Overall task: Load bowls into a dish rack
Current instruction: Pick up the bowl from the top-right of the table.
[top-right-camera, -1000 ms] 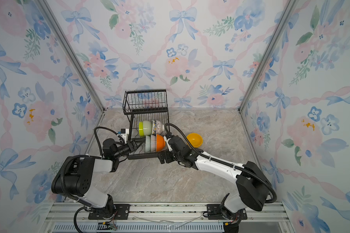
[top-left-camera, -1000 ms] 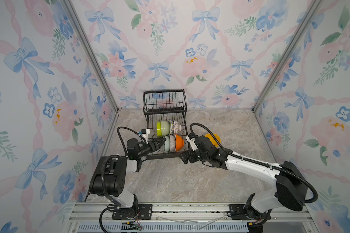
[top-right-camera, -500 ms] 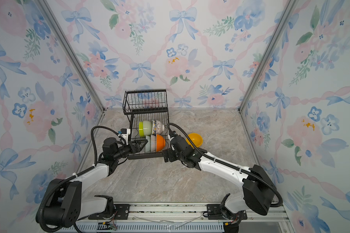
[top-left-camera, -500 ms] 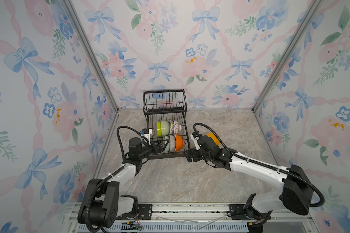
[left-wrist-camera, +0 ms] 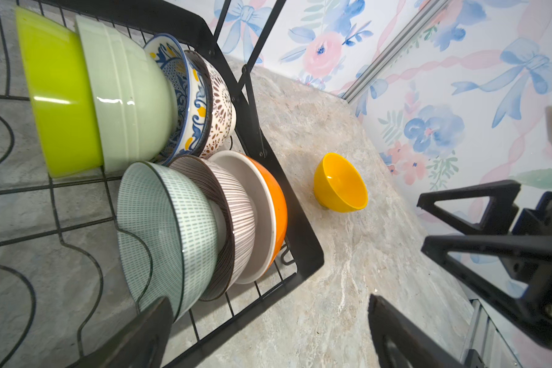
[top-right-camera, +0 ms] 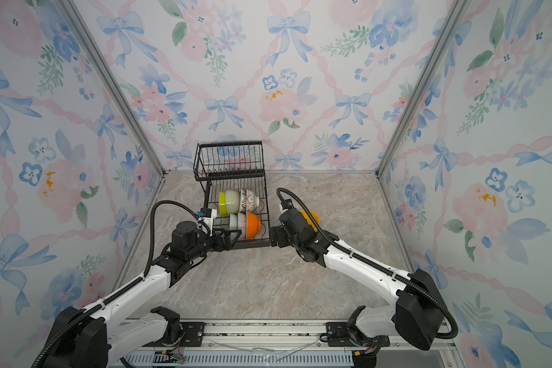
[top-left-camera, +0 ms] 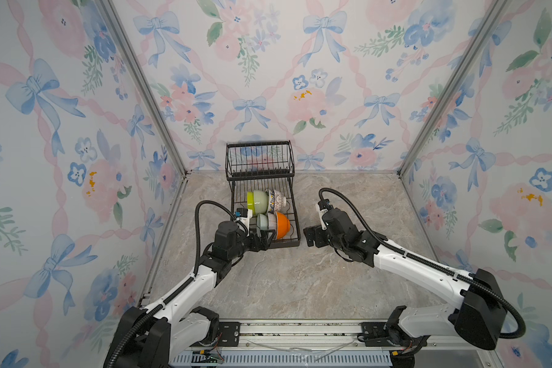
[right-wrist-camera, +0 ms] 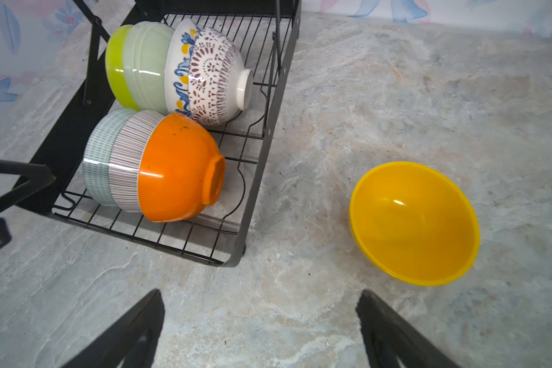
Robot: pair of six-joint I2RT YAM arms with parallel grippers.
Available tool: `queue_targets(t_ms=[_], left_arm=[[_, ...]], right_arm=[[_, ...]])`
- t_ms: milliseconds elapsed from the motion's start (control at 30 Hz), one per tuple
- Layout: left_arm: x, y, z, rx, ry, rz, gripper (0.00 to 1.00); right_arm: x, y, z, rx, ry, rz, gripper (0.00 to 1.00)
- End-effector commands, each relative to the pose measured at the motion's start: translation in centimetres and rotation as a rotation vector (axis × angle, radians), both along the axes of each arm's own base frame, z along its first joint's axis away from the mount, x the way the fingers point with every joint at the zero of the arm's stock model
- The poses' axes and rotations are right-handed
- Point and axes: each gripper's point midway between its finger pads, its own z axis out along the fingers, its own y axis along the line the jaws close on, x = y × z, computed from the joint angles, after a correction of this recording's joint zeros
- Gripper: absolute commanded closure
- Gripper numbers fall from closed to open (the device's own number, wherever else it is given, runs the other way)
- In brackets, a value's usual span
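The black wire dish rack (top-left-camera: 258,159) (top-right-camera: 230,159) stands at the back wall. Its lower tray holds two rows of bowls on their sides: lime green (left-wrist-camera: 58,95), pale green (left-wrist-camera: 131,102) and two patterned ones, then pale teal (left-wrist-camera: 160,223), striped (right-wrist-camera: 125,165) and orange (top-left-camera: 282,225) (right-wrist-camera: 179,165). A yellow bowl (top-right-camera: 311,218) (right-wrist-camera: 415,223) sits upright on the table right of the rack. My left gripper (top-left-camera: 265,239) (left-wrist-camera: 268,301) is open and empty at the tray's front edge, one finger by the teal bowl. My right gripper (top-left-camera: 311,237) (right-wrist-camera: 259,293) is open and empty over bare table between rack and yellow bowl.
Floral walls close in the marble table (top-left-camera: 284,280) on three sides. The rack's raised upper basket (top-right-camera: 230,153) holds nothing. An aluminium rail (top-left-camera: 300,328) runs along the front edge by both arm bases.
My left jaws have opened wider and the left arm has drawn back to the rack's front edge. The right gripper has shifted slightly right, away from the rack.
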Motion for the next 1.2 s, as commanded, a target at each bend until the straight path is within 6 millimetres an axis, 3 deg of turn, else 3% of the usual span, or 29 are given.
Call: queue_targets(t_ms=[0, 300, 700, 900, 1100, 1133, 1167], left_arm=[[-0.2, 0.2, 0.8, 0.102, -0.045, 0.037, 0.02], [-1.8, -1.9, 2.5, 0.134, -0.098, 0.000, 0.02], [-2.9, -6.6, 2.3, 0.247, -0.097, -0.105, 0.02], [-3.1, -7.9, 2.0, 0.271, -0.093, -0.127, 0.02], [-3.4, -8.7, 0.8, 0.308, -0.077, -0.146, 0.02], [-3.0, -9.2, 2.3, 0.287, -0.099, -0.142, 0.02], [-3.1, -9.4, 2.2, 0.288, -0.098, -0.143, 0.02]], right_arm=[[0.4, -2.5, -0.4, -0.053, 0.011, -0.043, 0.04], [2.9, -6.7, -1.3, -0.049, 0.027, -0.158, 0.04], [6.8, -11.5, -5.2, -0.024, 0.139, -0.290, 0.00], [8.6, -13.0, -7.0, -0.007, 0.190, -0.338, 0.14], [10.0, -13.1, -8.5, 0.023, 0.236, -0.347, 0.28], [10.2, -13.2, -8.6, 0.022, 0.234, -0.351, 0.30], [10.4, -13.2, -8.4, 0.026, 0.228, -0.352, 0.34]])
